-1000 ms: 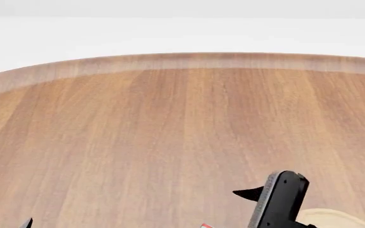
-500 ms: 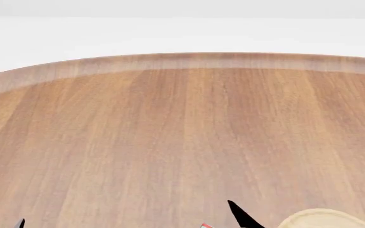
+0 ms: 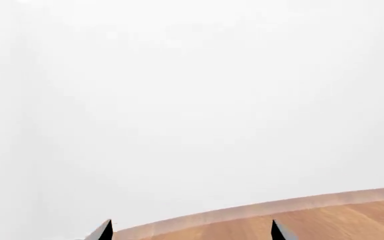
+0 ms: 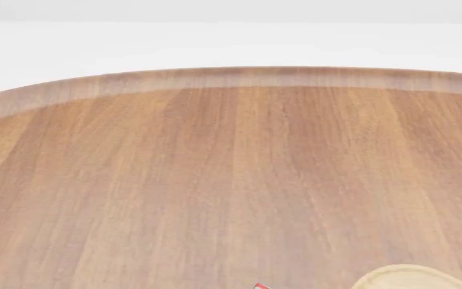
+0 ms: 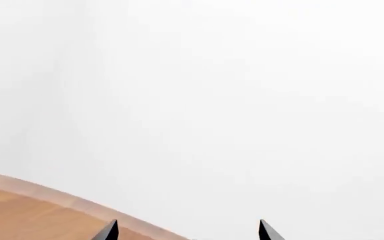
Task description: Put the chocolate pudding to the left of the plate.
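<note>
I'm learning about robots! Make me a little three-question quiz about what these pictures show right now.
1. True or false: the plate is cut off by the head view's bottom edge.
2. What material does the table look like: A wood, B glass, C metal?
3. Fill in: both wrist views show two dark fingertips spread ____.

Key: 1 true; 2 A; 3 apart.

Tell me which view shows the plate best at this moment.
The head view, though only barely: the plate shows as a light tan arc cut off by the bottom edge, resting on the table. Neither wrist view shows it; both look past the table's edge at blank white, with only their own fingertips in sight.
</note>
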`<state>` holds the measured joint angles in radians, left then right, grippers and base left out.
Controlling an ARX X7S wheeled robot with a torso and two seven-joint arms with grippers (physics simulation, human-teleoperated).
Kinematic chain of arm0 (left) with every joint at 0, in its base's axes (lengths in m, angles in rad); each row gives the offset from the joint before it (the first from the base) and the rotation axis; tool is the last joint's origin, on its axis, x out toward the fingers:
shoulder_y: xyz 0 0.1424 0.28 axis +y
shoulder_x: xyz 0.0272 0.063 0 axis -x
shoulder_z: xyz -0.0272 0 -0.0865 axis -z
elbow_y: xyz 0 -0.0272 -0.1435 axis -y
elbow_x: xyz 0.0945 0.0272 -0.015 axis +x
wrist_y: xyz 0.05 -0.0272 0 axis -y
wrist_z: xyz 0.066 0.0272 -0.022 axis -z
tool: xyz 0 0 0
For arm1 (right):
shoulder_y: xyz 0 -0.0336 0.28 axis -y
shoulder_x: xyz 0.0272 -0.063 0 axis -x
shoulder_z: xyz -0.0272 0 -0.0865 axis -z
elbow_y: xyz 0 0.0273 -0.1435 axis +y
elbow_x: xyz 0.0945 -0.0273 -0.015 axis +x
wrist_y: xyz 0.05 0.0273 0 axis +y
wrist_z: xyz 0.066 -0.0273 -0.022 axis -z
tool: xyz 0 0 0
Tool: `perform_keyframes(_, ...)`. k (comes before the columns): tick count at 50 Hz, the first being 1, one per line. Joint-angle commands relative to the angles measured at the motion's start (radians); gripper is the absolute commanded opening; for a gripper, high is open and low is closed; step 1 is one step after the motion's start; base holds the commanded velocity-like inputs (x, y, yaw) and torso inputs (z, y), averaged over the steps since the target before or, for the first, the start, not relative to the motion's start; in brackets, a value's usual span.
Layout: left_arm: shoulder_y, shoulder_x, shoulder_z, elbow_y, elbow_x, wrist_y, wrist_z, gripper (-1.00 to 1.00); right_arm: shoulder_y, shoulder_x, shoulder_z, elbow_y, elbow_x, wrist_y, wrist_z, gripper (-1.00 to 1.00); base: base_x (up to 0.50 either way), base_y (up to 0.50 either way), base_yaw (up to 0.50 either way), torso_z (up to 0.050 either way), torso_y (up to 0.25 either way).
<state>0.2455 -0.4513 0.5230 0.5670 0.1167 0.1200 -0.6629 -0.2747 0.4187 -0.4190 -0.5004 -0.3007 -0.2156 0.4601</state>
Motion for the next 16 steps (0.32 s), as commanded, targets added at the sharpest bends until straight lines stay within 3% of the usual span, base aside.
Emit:
perform_keyframes(1, 0.12, -0.05, -0.017, 0.128, 0.111, 0.13, -0.089, 1.0, -0.123, 0.027, 0.021, -0.107, 0.004, -0.123, 0.09, 1.0, 0.0, 0.0, 0.0, 0.0, 0.0)
perform_keyframes(16, 0.134, -0.059, -0.026, 0.124, 0.128, 0.187, -0.121, 1.0, -0.147, 0.041, 0.017, -0.12, -0.008, -0.168, 0.113, 1.0, 0.0, 0.0, 0.0, 0.0, 0.0)
